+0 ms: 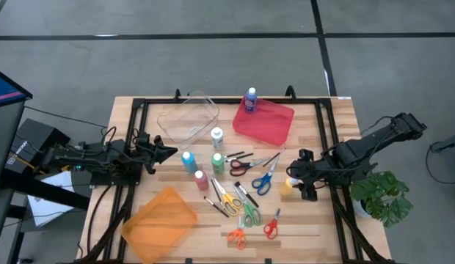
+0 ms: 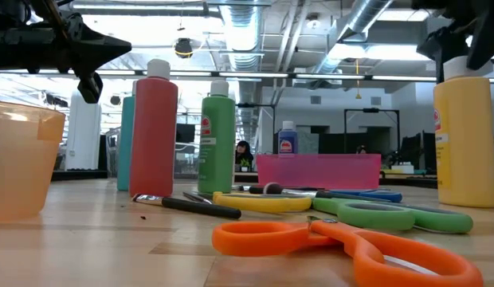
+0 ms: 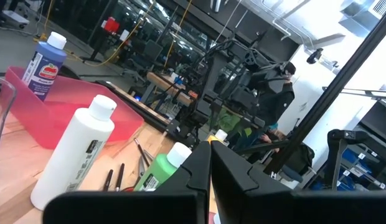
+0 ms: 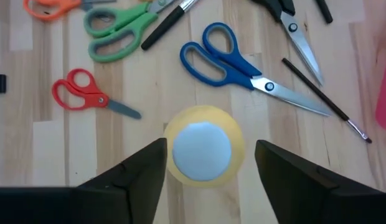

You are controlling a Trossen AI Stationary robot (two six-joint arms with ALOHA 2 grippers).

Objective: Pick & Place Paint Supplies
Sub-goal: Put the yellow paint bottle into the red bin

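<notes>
Now, right gripper: jaws apart, straddling the yellow bottle without touching it
Yellow bottle: upright near the surface's right edge
Left gripper: jaws together, left side

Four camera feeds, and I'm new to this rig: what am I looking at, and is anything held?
Two robot arms work at a wooden table. One picture looks straight down, one looks level from table height, and two come from the arms' wrists. Paint bottles, scissors, brushes and trays lie on the table. The right claw hangs open directly over the yellow bottle, fingers either side, not gripping it. The left claw is shut and empty, near the clear tray. A blue bottle already stands in the pink tray.
</notes>
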